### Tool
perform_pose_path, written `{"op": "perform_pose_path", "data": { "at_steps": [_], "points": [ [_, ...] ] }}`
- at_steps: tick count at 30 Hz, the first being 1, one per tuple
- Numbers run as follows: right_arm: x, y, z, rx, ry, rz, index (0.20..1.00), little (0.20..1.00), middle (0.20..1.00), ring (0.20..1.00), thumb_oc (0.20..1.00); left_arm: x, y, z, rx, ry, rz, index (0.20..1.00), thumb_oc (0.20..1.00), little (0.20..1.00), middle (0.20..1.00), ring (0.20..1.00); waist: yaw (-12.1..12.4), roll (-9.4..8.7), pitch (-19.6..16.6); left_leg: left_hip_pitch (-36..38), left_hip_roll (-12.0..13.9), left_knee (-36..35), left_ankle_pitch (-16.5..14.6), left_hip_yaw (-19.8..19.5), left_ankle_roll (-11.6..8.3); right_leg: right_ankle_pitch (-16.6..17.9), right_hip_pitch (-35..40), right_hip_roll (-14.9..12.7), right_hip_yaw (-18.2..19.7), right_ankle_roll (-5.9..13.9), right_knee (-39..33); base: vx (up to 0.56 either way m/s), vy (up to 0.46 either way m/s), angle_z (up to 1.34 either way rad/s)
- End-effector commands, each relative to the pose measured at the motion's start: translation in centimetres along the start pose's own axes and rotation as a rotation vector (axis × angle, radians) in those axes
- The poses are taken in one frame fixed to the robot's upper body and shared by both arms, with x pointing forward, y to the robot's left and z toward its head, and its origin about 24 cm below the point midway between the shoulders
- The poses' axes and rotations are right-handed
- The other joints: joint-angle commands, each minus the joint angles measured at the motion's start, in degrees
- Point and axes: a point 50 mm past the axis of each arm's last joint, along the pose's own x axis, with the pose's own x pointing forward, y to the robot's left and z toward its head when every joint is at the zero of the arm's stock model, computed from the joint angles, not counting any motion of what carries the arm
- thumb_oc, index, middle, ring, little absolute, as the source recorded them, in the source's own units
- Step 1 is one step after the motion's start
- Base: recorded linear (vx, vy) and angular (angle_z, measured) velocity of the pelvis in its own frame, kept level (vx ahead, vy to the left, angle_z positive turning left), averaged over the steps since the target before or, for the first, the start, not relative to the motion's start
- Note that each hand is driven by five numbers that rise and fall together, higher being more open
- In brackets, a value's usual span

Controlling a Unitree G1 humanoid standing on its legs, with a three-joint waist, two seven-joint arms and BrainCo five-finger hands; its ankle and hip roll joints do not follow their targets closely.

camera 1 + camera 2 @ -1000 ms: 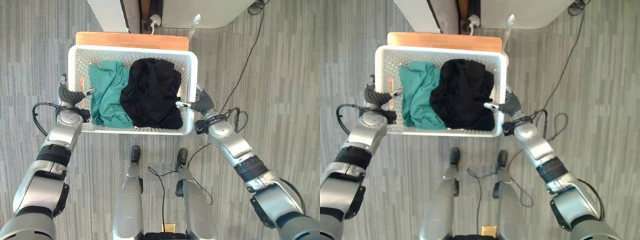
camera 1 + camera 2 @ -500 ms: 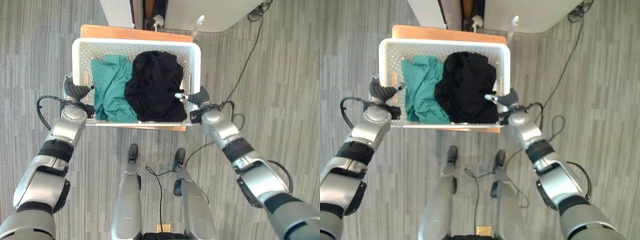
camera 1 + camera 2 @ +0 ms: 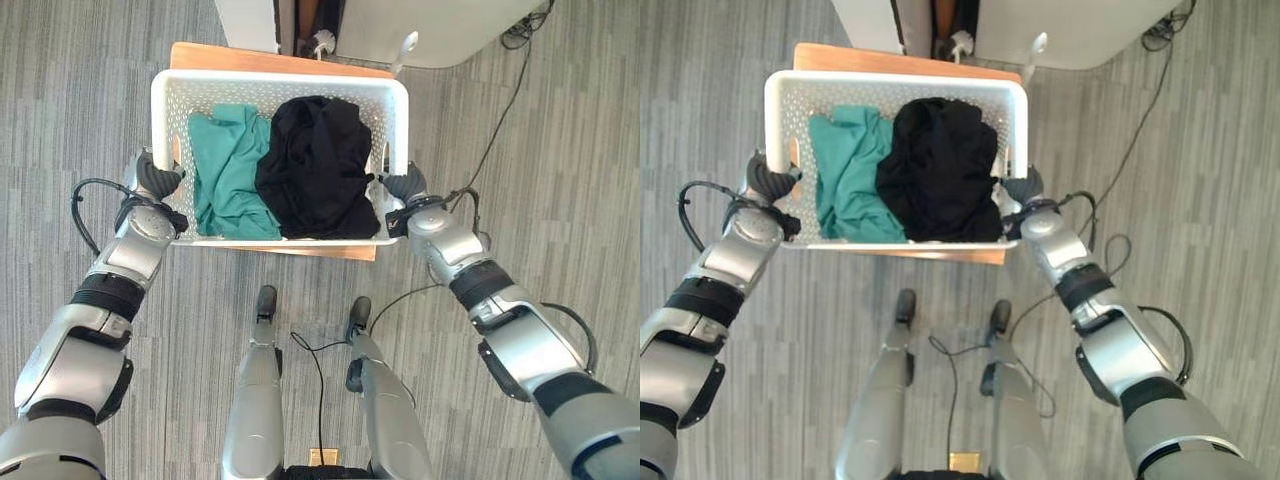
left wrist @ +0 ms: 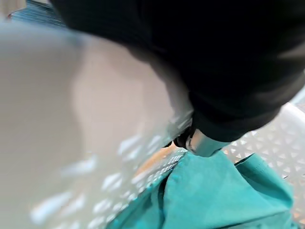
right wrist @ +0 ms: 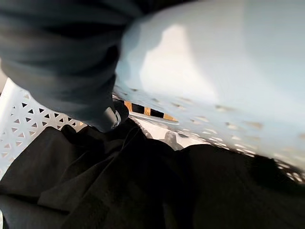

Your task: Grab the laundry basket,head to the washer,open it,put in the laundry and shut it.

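- Step in hand: the grab. The white laundry basket [image 3: 280,90] sits on a small wooden stand [image 3: 270,62] on the floor, just in front of a white appliance [image 3: 440,25], which I take to be the washer.
- Load in the basket: a teal garment [image 3: 228,170] on the robot's left half, a black garment [image 3: 315,165] on its right half.
- Left hand [image 3: 152,180] is at the basket's left short wall by the handle slot. Its wrist view has a finger reaching over the rim, its tip inside above the teal cloth, so I judge it hooked on the handle.
- Right hand [image 3: 402,186] is at the right short wall. Its wrist view likewise has a fingertip inside, above the black cloth; same call.
- Both arms are stretched forward and angled inward, clamping the basket between them.
- Basket bottom looks to rest on the stand; can't tell for sure whether it is lifted.
- Next move calls for an even two-handed lift, kept level so the clothes stay put, then the carry to the washer.
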Motion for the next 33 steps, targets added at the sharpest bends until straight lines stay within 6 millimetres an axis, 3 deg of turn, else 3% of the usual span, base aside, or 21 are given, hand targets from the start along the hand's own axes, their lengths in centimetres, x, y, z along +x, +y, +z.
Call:
{"op": "perform_pose_path", "data": {
  "at_steps": [1, 8, 14, 19, 21, 23, 24, 26, 29, 30, 33],
  "points": [
    [-2.0, 4.6, 1.3, 0.056, -0.128, 0.238, 0.2, 0.2, 0.2, 0.2, 0.2, -1.5, -2.4, 1.6, 0.142, -0.167, -0.071, 0.2, 0.2, 0.2, 0.2, 0.2, 0.8, -0.17, -0.9, 0.0, -2.7, 3.6, -6.1, 0.4, 4.19, -4.8, 1.9, -3.4, 2.7, 2.42, 4.0, 0.0, 0.0, 0.0],
    [-4.0, 1.4, -2.0, 0.059, -0.12, 0.233, 0.2, 0.2, 0.2, 0.2, 0.2, -3.8, -3.6, 0.2, 0.111, -0.209, -0.157, 0.2, 0.2, 0.2, 0.2, 0.2, -0.2, 0.51, -4.5, 6.4, -3.6, 3.0, -8.1, 1.7, 5.27, -5.9, 6.2, -4.5, 3.4, 2.82, 5.3, 0.07, 0.048, -0.05],
    [-6.0, -2.3, -5.7, 0.043, -0.053, 0.205, 0.2, 0.2, 0.2, 0.2, 0.2, -6.4, -4.8, 1.3, 0.023, -0.33, -0.284, 0.2, 0.2, 0.2, 0.2, 0.2, -2.0, 1.19, -9.7, 13.4, -4.2, 0.9, -9.0, 2.3, 6.12, -7.6, 11.4, -4.7, 3.4, 3.39, 6.3, 0.13, 0.034, -0.05],
    [-8.0, -6.8, -8.4, 0.024, 0.02, 0.142, 0.2, 0.2, 0.2, 0.2, 0.2, -8.8, -8.2, 3.0, -0.067, -0.399, -0.469, 0.2, 0.2, 0.2, 0.2, 0.2, -3.9, 2.08, -14.0, 18.1, -4.9, -1.0, -9.0, 2.3, 6.63, -8.4, 15.0, -5.3, 2.7, 3.97, 7.0, 0.07, 0.041, 0.05],
    [-9.8, -9.5, -10.1, 0.001, 0.071, 0.093, 0.2, 0.2, 0.2, 0.2, 0.2, -10.4, -10.8, 4.1, -0.103, -0.427, -0.594, 0.2, 0.2, 0.2, 0.2, 0.2, -5.3, 2.31, -16.2, 20.6, -5.4, -1.3, -9.7, 2.7, 7.06, -8.4, 16.8, -5.8, 3.0, 4.52, 7.1, 0.08, 0.054, 0.01],
    [-10.3, -10.1, -10.4, -0.005, 0.078, 0.081, 0.2, 0.2, 0.2, 0.2, 0.2, -10.8, -11.6, 4.6, -0.11, -0.432, -0.627, 0.2, 0.2, 0.2, 0.2, 0.2, -6.0, 2.35, -16.7, 21.4, -5.6, -1.2, -10.1, 2.9, 7.32, -8.4, 17.3, -6.0, 3.4, 4.67, 7.2, 0.04, 0.073, -0.02],
    [-11.3, -11.1, -11.2, 0.002, 0.095, 0.05, 0.2, 0.2, 0.2, 0.2, 0.2, -11.6, -13.3, 5.5, -0.136, -0.44, -0.69, 0.2, 0.2, 0.2, 0.2, 0.2, -7.0, 2.73, -17.1, 23.4, -6.1, -1.5, -10.9, 3.8, 7.93, -7.9, 18.0, -6.5, 4.5, 5.26, 7.3, 0.01, 0.123, -0.16],
    [-11.9, -11.5, -11.6, 0.013, 0.101, 0.034, 0.2, 0.2, 0.2, 0.2, 0.2, -11.9, -14.4, 6.3, -0.157, -0.44, -0.728, 0.2, 0.2, 0.2, 0.2, 0.2, -8.4, 3.02, -17.3, 24.5, -6.8, -2.0, -11.2, 5.0, 8.49, -6.4, 17.7, -7.1, 6.0, 6.01, 6.6, -0.04, 0.124, -0.42],
    [-12.5, -11.4, -12.1, 0.045, 0.107, 0.024, 0.2, 0.2, 0.2, 0.2, 0.2, -12.0, -15.7, 7.1, -0.176, -0.431, -0.754, 0.2, 0.2, 0.2, 0.2, 0.2, -10.4, 3.13, -17.1, 24.7, -7.8, -3.8, -11.0, 8.7, 9.09, 1.6, 14.7, -8.4, 9.3, 8.15, 3.9, -0.17, 0.08, -0.55],
    [-12.5, -11.0, -12.1, 0.053, 0.097, 0.031, 0.2, 0.2, 0.2, 0.2, 0.2, -11.7, -15.6, 7.1, -0.174, -0.428, -0.744, 0.2, 0.2, 0.2, 0.2, 0.2, -10.3, 3.29, -16.8, 23.9, -7.4, -3.6, -10.8, 10.7, 9.15, 3.7, 12.6, -8.8, 8.5, 8.5, 3.3, -0.22, 0.043, -0.56],
    [-13.8, -10.2, -13.1, 0.099, 0.111, 0.043, 0.2, 0.2, 0.2, 0.2, 0.2, -10.6, -15.0, 6.9, -0.154, -0.419, -0.7, 0.2, 0.2, 0.2, 0.2, 0.2, -10.7, 4.45, -15.2, 24.3, -4.9, -3.1, -10.8, 15.6, 9.32, -2.2, 12.3, -9.2, -0.5, 6.87, 6.4, -0.19, 0.022, -1.04]
  ]
}}
